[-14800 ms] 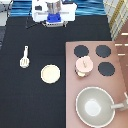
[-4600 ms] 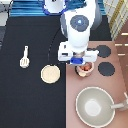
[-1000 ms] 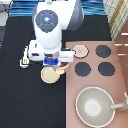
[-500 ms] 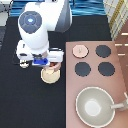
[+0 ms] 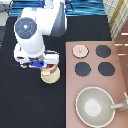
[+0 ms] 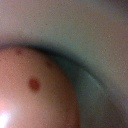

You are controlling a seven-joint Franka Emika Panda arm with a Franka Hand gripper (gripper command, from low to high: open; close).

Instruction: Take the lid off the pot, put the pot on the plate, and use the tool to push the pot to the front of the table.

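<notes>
the pot [image 5: 52, 69] is held over the plate [image 5: 50, 76], centre-left of the exterior view, mostly hidden under the gripper [image 5: 45, 65]; only a reddish bit of it shows. in the wrist view the pot [image 6: 35, 90] fills the lower part, very close, with the pale plate [image 6: 95, 55] around it. the lid [image 5: 80, 51] is off and lies on the stove [image 5: 120, 75] at its upper-left burner spot. so lid step done, pot not yet placed on the plate, push not yet done. the tool is not visible now, likely hidden behind the arm on the table [image 5: 20, 105]. whether the gripper is open or closed on the pot cannot be told. versus 0.5 s ago: arm barely moved, hand sits slightly lower over the plate; lid unchanged.
</notes>
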